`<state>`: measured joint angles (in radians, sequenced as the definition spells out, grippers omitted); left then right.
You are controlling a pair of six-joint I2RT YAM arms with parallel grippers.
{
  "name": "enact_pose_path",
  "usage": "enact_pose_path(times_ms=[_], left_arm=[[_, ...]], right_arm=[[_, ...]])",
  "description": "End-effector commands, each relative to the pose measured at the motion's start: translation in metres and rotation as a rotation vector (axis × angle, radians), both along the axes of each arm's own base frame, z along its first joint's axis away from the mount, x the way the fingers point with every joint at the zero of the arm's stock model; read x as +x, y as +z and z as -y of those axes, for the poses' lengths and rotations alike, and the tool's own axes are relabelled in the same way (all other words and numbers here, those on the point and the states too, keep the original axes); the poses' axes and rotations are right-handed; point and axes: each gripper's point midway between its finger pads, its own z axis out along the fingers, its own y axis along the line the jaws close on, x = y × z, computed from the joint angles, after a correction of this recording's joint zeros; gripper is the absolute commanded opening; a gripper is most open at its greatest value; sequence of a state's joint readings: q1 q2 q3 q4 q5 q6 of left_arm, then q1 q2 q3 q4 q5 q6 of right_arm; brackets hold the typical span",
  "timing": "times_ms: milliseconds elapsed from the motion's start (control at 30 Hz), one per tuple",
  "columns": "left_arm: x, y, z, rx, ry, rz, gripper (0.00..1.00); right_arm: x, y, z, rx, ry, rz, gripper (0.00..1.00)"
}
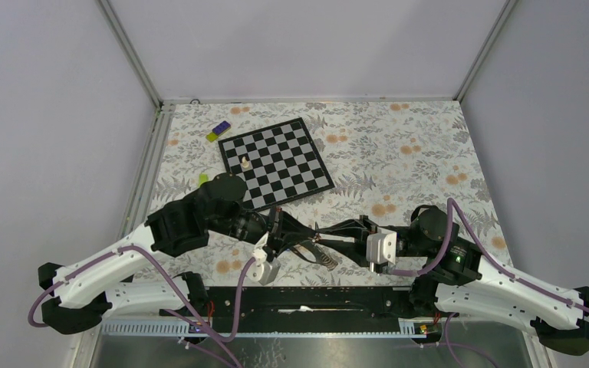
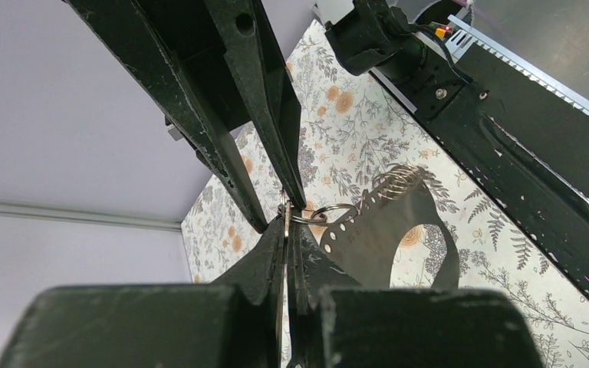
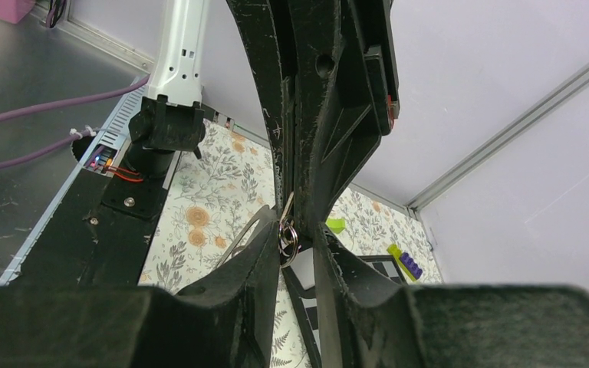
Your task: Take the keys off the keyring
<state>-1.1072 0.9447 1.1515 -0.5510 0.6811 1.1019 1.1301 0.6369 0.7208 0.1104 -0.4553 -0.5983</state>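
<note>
The left gripper point(image 2: 287, 234) has its fingers pressed together on a thin silvery key point(image 3: 287, 205), held edge-on at their tips. The keyring point(image 2: 328, 211) sits just beyond those tips, between the partly spread fingers of the right gripper point(image 3: 295, 244). Whether these clamp it I cannot tell. The two grippers meet tip to tip.

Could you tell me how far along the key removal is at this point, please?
Done: nothing that shows; no freed key lies on the tablecloth. In hand: the left gripper is shut on a thin metal piece, apparently a key seen edge-on, with the keyring hanging from it. The right gripper has its fingers either side of that ring; whether it grips is unclear. Left: sliding the keys off the ring.
</note>
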Motion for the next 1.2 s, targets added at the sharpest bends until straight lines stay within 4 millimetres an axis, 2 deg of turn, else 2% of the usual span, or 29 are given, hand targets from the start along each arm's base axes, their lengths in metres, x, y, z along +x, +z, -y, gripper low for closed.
enact_pose_path(times_ms=[0, 200, 333, 433, 533, 800, 933, 967, 1167], left_arm=[[-0.007, 0.027, 0.007, -0.104, -0.05, 0.032, 0.0], [-0.007, 0.03, 0.007, -0.118, -0.045, 0.029, 0.0], [-0.006, 0.032, 0.007, -0.131, -0.04, 0.029, 0.0], [-0.006, 0.033, 0.007, -0.136, -0.039, 0.028, 0.0], [-0.007, 0.034, 0.007, -0.144, -0.039, 0.021, 0.0], [-0.005, 0.036, 0.006, -0.188, -0.005, -0.021, 0.43], [-0.005, 0.041, 0.002, -0.224, 0.015, -0.027, 0.89], [-0.005, 0.043, 0.0, -0.229, 0.021, -0.028, 0.98], [-0.004, 0.054, -0.014, -0.287, 0.079, -0.06, 0.99]], right_arm=[[0.008, 0.009, 0.0, 0.012, -0.039, 0.023, 0.28], [0.012, 0.004, -0.002, -0.015, -0.054, 0.029, 0.21], [0.015, 0.002, -0.002, -0.022, -0.066, 0.034, 0.11], [0.018, 0.003, -0.001, -0.019, -0.082, 0.036, 0.0], [0.021, 0.01, 0.001, 0.004, -0.105, 0.028, 0.0], [0.023, 0.038, 0.006, 0.081, -0.139, -0.072, 0.0], [0.026, 0.041, 0.008, 0.091, -0.161, -0.088, 0.0], [0.027, 0.041, 0.009, 0.092, -0.171, -0.093, 0.0], [0.036, 0.044, 0.016, 0.107, -0.236, -0.117, 0.0]])
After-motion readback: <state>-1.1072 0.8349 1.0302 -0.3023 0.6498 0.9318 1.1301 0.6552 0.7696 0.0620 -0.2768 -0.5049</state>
